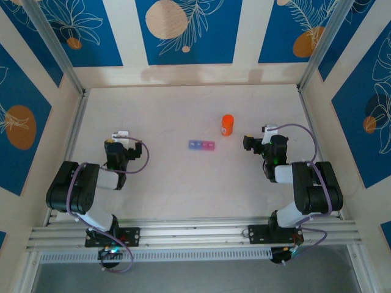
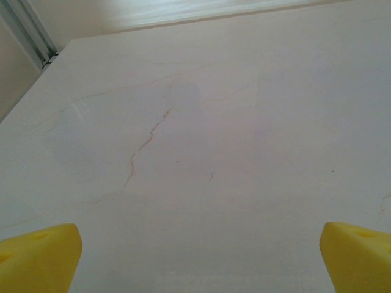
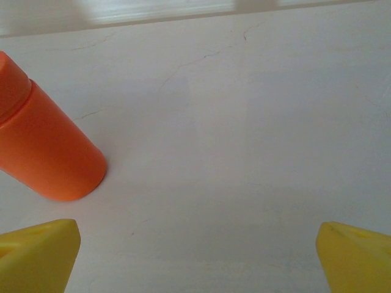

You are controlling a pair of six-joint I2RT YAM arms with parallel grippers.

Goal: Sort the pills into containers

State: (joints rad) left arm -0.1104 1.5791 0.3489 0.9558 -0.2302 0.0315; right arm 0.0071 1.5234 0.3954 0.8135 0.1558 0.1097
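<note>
At the near edge of the tabletop (image 1: 183, 183) we see the two arms folded back over their bases. The left gripper (image 1: 121, 134) hangs over the left part of the tabletop. In its wrist view its yellow fingertips (image 2: 38, 257) stand wide apart with bare marbled surface between them, so the jaws are open and hold nothing. The right gripper (image 1: 269, 129) hangs over the right side, a little farther in. Its yellow fingertips (image 3: 36, 253) are spread just as wide, and these jaws are also open and hold nothing.

About the middle of the tabletop, we find the pill box (image 1: 201, 145). It is a short strip lying flat, blue at the left, purple in the middle and pink at the right. It lies between the two grippers and well apart from both.

Just beyond its right end stands an orange bottle (image 1: 227, 124), upright, near the right gripper but clear of its fingers. The right wrist view shows it ahead on the left (image 3: 46, 149).
</note>
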